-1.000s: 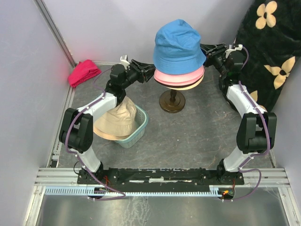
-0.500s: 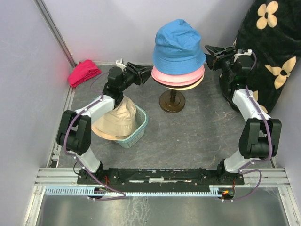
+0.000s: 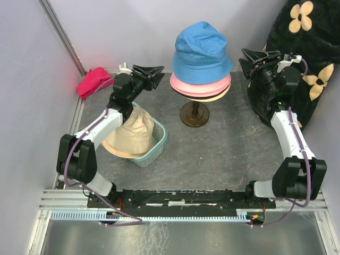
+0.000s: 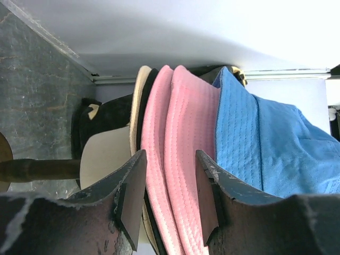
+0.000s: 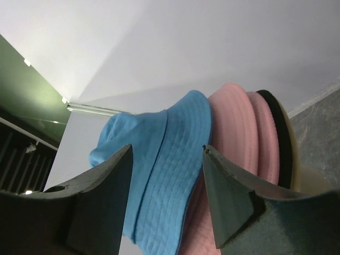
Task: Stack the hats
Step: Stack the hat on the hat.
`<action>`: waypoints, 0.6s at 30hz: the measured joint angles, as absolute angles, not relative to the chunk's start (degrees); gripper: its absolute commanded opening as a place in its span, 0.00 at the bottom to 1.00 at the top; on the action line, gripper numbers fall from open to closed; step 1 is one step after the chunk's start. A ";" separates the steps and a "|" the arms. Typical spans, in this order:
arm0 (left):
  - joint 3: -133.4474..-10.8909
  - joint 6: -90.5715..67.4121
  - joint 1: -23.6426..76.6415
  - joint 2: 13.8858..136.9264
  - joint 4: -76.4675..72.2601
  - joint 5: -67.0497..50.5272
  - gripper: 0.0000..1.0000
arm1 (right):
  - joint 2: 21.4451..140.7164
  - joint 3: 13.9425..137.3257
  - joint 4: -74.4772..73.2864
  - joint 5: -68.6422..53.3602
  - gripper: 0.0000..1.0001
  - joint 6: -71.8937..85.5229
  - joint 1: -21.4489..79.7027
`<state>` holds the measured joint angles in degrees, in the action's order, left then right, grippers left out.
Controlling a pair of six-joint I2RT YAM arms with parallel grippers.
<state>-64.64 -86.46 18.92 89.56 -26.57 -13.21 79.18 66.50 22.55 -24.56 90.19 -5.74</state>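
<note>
Tabletop [image 3: 223,154] mottled grey, walls [image 3: 133,32] pale lilac

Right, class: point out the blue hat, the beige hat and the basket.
blue hat [image 3: 202,50], top view, on its crown.
beige hat [image 3: 138,126], top view, on its crown.
basket [image 3: 153,152], top view, on its outer wall.

Both arms are raised, the left claw [image 3: 158,75] and right claw [image 3: 241,57] facing each other, jaws parted.
</note>
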 measured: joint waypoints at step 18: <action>-65.71 -86.52 18.83 90.54 -33.26 -12.60 0.55 | 74.72 62.19 20.45 -27.22 0.64 90.17 -3.01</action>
